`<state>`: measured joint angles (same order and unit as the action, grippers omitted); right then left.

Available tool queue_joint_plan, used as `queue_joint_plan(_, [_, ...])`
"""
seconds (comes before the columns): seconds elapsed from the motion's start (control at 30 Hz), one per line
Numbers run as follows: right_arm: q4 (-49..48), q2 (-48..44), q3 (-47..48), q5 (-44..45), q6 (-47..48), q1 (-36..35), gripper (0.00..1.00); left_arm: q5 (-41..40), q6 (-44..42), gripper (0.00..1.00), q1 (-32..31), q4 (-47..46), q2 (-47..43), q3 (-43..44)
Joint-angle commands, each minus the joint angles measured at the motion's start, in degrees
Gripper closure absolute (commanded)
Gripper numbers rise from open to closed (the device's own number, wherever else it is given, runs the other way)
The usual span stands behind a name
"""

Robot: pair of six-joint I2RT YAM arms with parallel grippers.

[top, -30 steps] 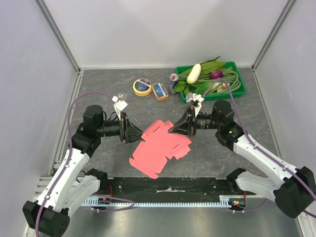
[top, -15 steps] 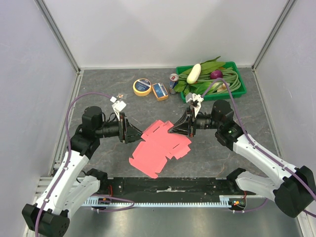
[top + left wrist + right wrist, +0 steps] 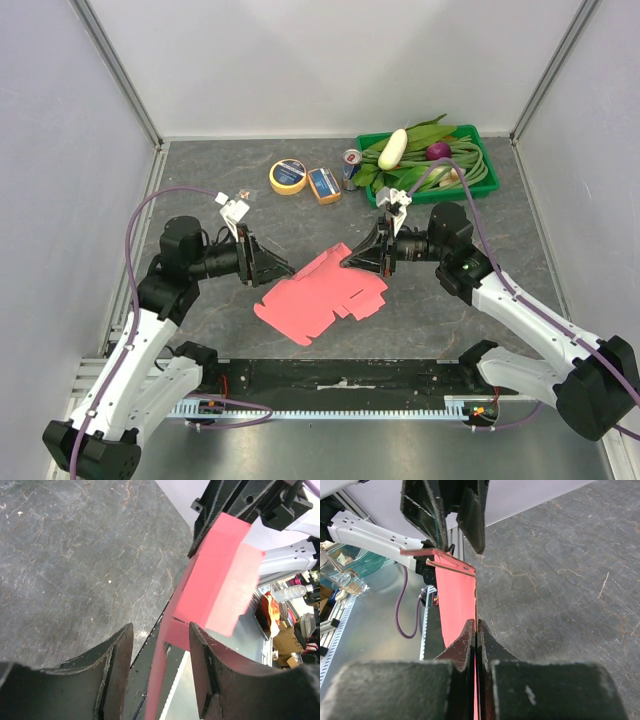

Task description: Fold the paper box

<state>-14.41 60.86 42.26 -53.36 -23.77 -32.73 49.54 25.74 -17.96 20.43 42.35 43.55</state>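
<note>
The paper box (image 3: pixel 320 292) is a flat pink-red die-cut sheet held above the dark table between the two arms. My right gripper (image 3: pixel 348 262) is shut on its far right corner and holds that corner raised; in the right wrist view the fingers (image 3: pixel 476 625) pinch the sheet (image 3: pixel 457 597) edge-on. My left gripper (image 3: pixel 283 268) is open at the sheet's far left edge. In the left wrist view the sheet (image 3: pixel 215 580) runs edge-on between the spread fingers (image 3: pixel 161 630), not clamped.
A green tray (image 3: pixel 487 178) of vegetables stands at the back right. A can (image 3: pixel 352 166), a small blue-and-orange box (image 3: pixel 324 185) and a yellow tape roll (image 3: pixel 288 176) lie behind the sheet. Walls close in on the left, right and back.
My left gripper has barely moved and its jaws have closed slightly. The sheet has sagged and shifted slightly left. The right gripper still holds its corner.
</note>
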Motion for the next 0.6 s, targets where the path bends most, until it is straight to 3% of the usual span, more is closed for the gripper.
queue_joint_plan(0.0, [-0.7,0.0,0.8,4.3,-1.4,0.4,1.0,6.2,4.7,0.45,0.1,-7.7,-0.4,-1.4])
queue_joint_plan(0.23, [-17.3,0.9,-3.6,0.9,-12.7,0.4,1.0,5.7,6.3,0.45,0.0,-9.3,0.9,-5.0])
queue_joint_plan(0.33, [-21.7,1.8,-4.1,-0.2,-15.9,0.4,1.0,3.4,6.1,0.5,0.0,-8.7,1.5,-5.8])
queue_joint_plan(0.47, [-21.2,2.0,-3.9,-1.3,-15.6,0.3,1.0,1.3,4.2,0.59,0.0,-6.2,1.9,-5.1])
queue_joint_plan(0.57, [-16.5,2.2,-3.1,-1.1,-12.5,0.3,1.0,-0.7,2.4,0.6,0.0,-3.7,1.5,-3.9])
